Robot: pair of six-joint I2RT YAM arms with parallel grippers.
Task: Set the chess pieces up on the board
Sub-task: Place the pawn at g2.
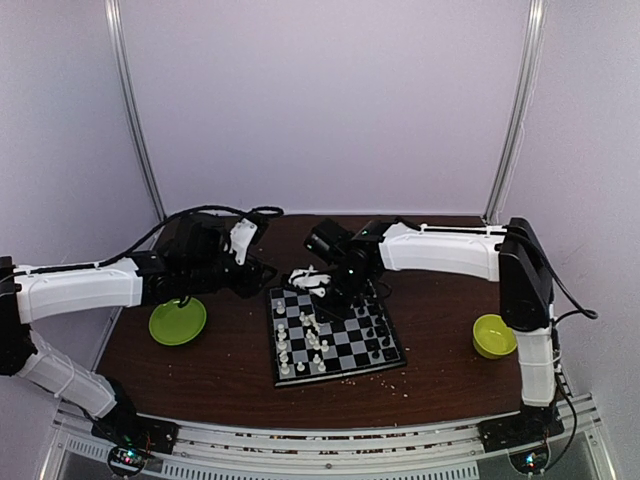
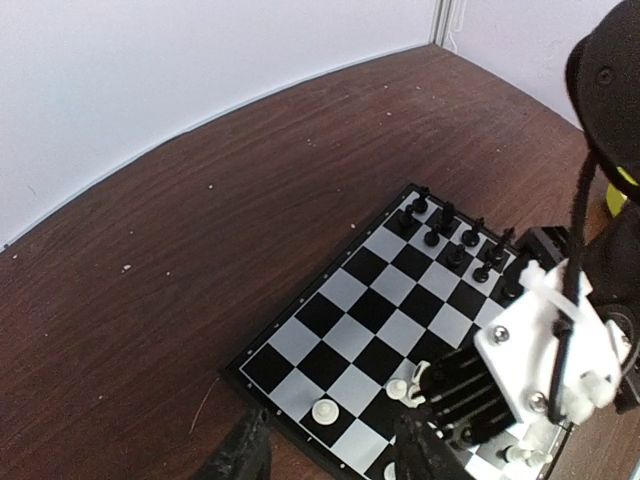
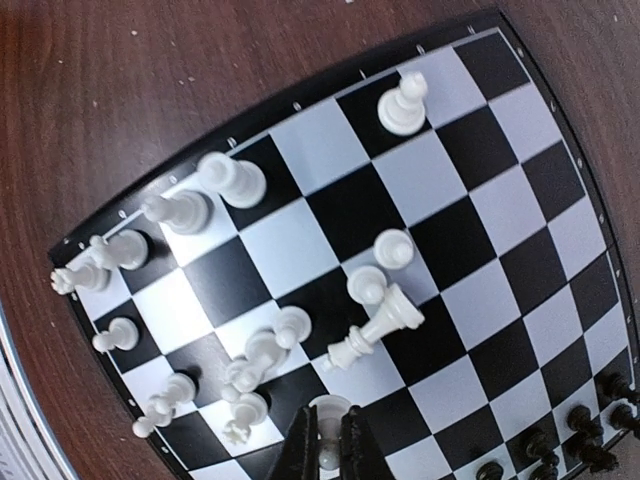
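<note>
The right jaws hang over the board [image 3: 340,205] and pinch a small white piece [image 3: 328,418] by its upper part. The narrow grip from above probably serves to lower the piece onto one square without knocking its neighbours. Whether its foot touches the board cannot be told.

The white pieces [image 3: 180,210] are only partly ordered. Some stand along one edge, others crowd the squares beside the held one, and one lies toppled [image 3: 375,333] near the middle of that group. The black pieces [image 2: 452,245] stand in rows at the opposite edge, apparently already in place.

The left jaws are spread and hold nothing, their dark fingers [image 2: 245,450] at the board's near corner in the left wrist view. That arm seems parked just off the board to leave its partner room.

The board sits mid-surface [image 1: 200,370], between a green plate [image 1: 178,322] and a green bowl [image 1: 494,336]. White's side looks roughly half done.
</note>
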